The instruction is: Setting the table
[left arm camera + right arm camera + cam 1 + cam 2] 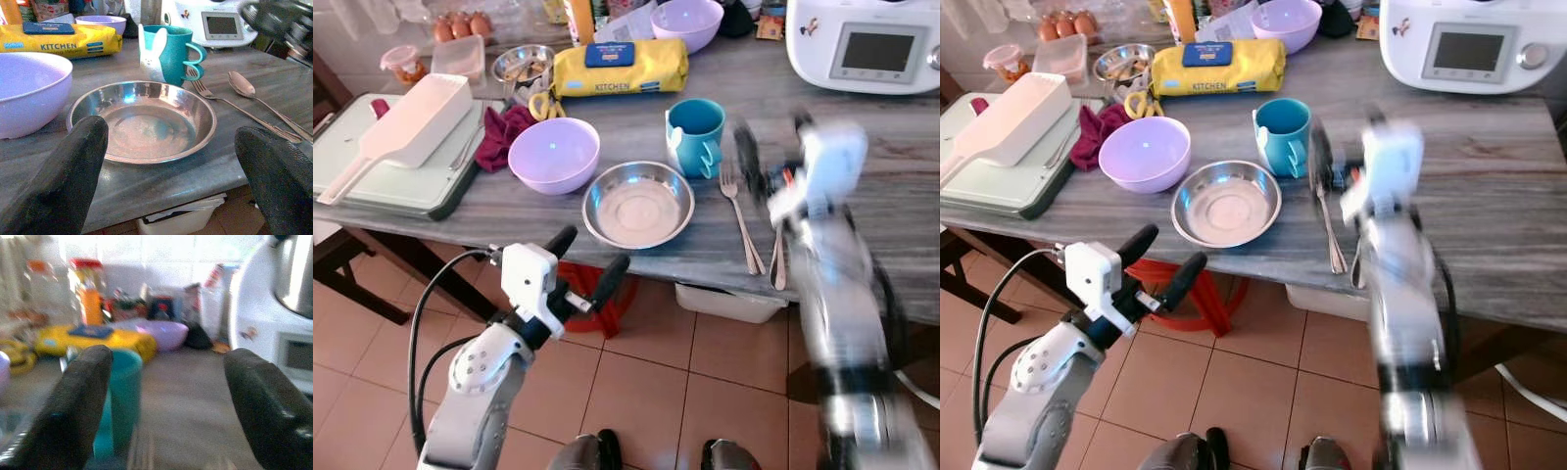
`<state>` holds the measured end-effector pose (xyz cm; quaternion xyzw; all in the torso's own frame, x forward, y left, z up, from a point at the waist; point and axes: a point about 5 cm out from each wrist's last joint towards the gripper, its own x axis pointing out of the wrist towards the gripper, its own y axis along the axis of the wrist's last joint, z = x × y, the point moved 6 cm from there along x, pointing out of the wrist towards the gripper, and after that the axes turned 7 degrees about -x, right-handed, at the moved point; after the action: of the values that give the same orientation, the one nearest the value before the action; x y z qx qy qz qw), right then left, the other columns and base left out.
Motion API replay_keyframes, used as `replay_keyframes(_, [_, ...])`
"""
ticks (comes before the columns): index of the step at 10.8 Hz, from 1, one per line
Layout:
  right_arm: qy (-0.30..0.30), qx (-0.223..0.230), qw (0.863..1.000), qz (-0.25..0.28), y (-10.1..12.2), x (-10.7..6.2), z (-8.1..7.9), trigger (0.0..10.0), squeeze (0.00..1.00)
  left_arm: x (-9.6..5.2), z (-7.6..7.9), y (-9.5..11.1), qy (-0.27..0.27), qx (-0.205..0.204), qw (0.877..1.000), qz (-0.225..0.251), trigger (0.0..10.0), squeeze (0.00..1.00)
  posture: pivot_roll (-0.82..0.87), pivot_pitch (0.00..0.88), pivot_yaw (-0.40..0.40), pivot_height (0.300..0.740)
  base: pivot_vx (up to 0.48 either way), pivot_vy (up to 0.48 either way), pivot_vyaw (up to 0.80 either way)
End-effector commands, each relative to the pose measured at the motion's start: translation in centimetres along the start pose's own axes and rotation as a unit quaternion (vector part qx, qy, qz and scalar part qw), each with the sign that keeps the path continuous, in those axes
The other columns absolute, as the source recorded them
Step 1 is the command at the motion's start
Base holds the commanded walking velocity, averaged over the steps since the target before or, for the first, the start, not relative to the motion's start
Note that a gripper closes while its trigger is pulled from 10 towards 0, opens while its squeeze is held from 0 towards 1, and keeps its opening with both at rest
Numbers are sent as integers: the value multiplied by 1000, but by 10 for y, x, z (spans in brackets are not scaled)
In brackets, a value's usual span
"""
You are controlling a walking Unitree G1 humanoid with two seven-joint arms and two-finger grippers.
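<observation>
Bench [862, 147] of grey wood held the things in the head view. A steel dish [638, 206] sat near the front edge, with a purple bowl [554, 154] just beside it and a teal cup [696, 136] behind. A fork [740, 213] and a spoon [777, 262] lay side by side next to the dish. The left hand [586, 260] hung just off the bench edge, above table height, its fingers wide apart and holding nothing. The right hand [773, 162] was over the fork and spoon — all blurry.

The left wrist view looked across the steel dish between two black fingers [66, 176], spread wide. The dish looked light, stiff and slippery — best to pinch its thin rim.

The right wrist view was fuzzy. Its fingers [78, 401] were far apart and empty, with the teal cup just ahead. The fork and spoon looked thin and flat, so they would be hard to lift. Their long handles would be the place to grab.
</observation>
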<state>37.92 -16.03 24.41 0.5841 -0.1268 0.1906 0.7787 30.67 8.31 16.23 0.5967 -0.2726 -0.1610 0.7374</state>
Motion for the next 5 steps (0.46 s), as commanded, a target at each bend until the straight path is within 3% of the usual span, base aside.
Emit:
replay_keyframes(1, [-19, -24, 999, -13, 7, -6, 2, 10000, 1000, -1, -2, -5, -1, 0, 1000, -7, 10000, 0, -81, 156, 123, 740, 0, 0, 0])
replay_keyframes(2, [-45, -38, 996, -64, -6, -19, 9, 10000, 1000, 0, -1, -6, -6, -2, 1000, -9, 10000, 0, -92, 155, 129, 740, 0, 0, 0])
replay_keyframes(5, [-70, -6, 983, -169, -31, -43, 9, 10000, 1000, 0, 9, -8, -59, -35, 997, -18, 10000, 0, -107, 159, 141, 740, 0, 0, 0])
